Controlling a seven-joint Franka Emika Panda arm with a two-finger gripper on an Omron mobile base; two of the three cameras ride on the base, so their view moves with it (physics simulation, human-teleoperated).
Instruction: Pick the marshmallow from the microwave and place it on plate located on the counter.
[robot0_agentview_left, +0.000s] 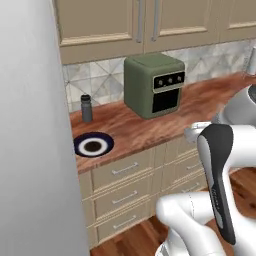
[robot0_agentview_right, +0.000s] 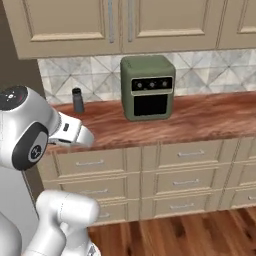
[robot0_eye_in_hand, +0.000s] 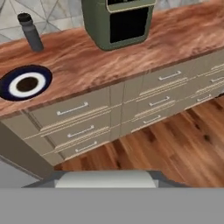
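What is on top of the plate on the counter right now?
Nothing rests on the plate: its dark centre and white ring lie bare on the counter, with no marshmallow on it. A dark shaker stands behind it, apart. In the right base view the arm covers the plate.

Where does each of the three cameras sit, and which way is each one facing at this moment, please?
Left base view: behind the arm's left, looking forward and down at the counter, plate and green oven; white arm links at lower right.
Right base view: behind the arm's right, facing the same counter, green oven and dark bottle; arm at left.
Hand view: on the hand, tilted down at plate, drawers and floor.
Shared: counter, green oven, bottle.
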